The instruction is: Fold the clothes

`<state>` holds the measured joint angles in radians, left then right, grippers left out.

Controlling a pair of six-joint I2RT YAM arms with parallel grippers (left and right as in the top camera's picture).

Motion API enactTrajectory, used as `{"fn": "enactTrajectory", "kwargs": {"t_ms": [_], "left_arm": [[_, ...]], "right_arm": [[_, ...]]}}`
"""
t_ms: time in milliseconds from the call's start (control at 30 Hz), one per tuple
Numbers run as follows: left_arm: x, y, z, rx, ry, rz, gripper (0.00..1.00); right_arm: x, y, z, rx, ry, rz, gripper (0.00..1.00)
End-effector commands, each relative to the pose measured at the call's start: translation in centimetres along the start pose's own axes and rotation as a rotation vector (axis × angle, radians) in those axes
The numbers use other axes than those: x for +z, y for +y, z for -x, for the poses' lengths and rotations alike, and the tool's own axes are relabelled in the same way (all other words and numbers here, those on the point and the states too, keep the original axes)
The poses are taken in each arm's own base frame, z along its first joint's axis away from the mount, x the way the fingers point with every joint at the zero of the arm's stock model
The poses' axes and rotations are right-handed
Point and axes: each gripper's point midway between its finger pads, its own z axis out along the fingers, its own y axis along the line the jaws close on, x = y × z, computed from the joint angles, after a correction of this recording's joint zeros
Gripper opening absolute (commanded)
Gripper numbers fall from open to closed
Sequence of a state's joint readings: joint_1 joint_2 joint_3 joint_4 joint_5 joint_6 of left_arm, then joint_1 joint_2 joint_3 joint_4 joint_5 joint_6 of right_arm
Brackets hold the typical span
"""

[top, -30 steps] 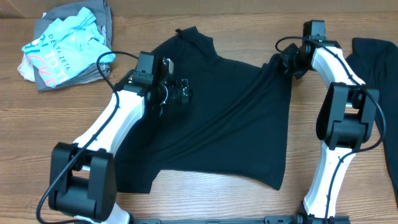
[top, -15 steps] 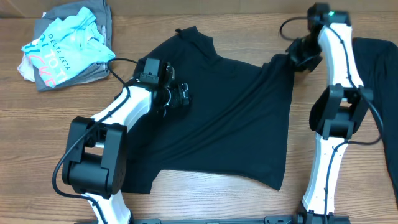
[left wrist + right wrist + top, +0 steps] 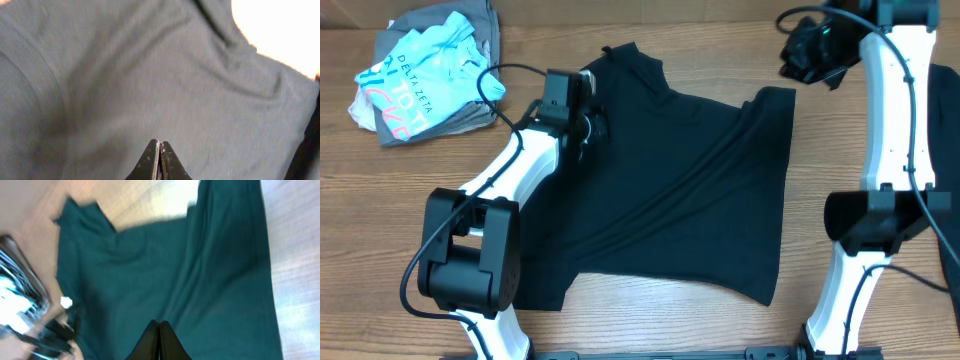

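The black T-shirt (image 3: 670,190) lies spread on the wooden table, collar at the left side. My left gripper (image 3: 593,127) hovers over its left shoulder near the collar. In the left wrist view its jaws (image 3: 160,143) are pressed together with nothing between them, and dark fabric (image 3: 150,75) fills the frame. My right gripper (image 3: 808,58) is raised beyond the shirt's far right corner, apart from the cloth. The right wrist view looks down on the shirt (image 3: 200,270) from a height, with the jaws (image 3: 159,324) shut and empty.
A pile of grey and teal clothes (image 3: 425,75) sits at the far left corner. Another black garment (image 3: 932,100) lies along the right edge. The bases of both arms stand at the near edge.
The left gripper has shut and moved away toward the far sleeve. The right gripper has shut, left the shirt's far right corner and risen up and away; that corner now lies flat.
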<state>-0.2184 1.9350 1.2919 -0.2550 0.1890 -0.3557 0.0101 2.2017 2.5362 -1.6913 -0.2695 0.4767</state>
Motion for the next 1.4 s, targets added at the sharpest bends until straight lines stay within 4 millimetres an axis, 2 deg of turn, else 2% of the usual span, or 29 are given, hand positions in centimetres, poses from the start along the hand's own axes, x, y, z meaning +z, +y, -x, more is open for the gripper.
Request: {"fn": "enactTrajectory", "kwargs": {"t_ms": [0, 67, 167, 300, 433, 600, 667, 800, 1100, 1200, 1367], "left_arm": [[1.1, 1.0, 2.2, 0.050, -0.029, 0.035, 0.04], [2.0, 1.3, 2.5, 0.072, -0.009, 0.043, 0.04], [3.4, 1.4, 3.1, 0.106, 0.025, 0.054, 0.04], [5.1, 1.7, 4.3, 0.103, 0.041, 0.062, 0.04], [6.6, 2.3, 4.5, 0.095, 0.061, 0.068, 0.04], [7.5, 3.3, 4.5, 0.100, 0.062, 0.081, 0.04], [7.7, 3.6, 4.6, 0.096, 0.057, 0.084, 0.04], [7.8, 4.6, 4.9, 0.087, 0.049, 0.092, 0.04], [10.1, 5.6, 3.7, 0.085, 0.059, 0.102, 0.04], [11.0, 7.0, 3.0, 0.047, 0.074, 0.133, 0.04], [10.8, 10.3, 2.8, -0.005, 0.081, 0.198, 0.04]], "right_arm": [[-1.7, -0.3, -4.4, -0.022, -0.014, -0.111, 0.04], [-2.4, -1.1, -6.9, -0.024, -0.023, -0.178, 0.04], [-3.4, -3.9, -10.9, 0.007, -0.057, -0.310, 0.06], [-2.7, -7.2, -16.4, 0.034, -0.003, -0.379, 0.07], [-0.3, -10.5, -20.9, 0.106, 0.042, -0.382, 0.09], [4.2, -12.0, -25.7, 0.134, 0.192, -0.248, 0.13], [6.1, -13.1, -27.3, 0.150, 0.253, -0.244, 0.10], [9.0, -14.6, -29.0, 0.179, 0.303, -0.236, 0.09], [11.7, -15.8, -30.0, 0.225, 0.320, -0.218, 0.17], [13.5, -15.7, -30.6, 0.247, 0.350, -0.178, 0.19], [15.5, -16.9, -31.5, 0.286, 0.384, -0.200, 0.16]]}}
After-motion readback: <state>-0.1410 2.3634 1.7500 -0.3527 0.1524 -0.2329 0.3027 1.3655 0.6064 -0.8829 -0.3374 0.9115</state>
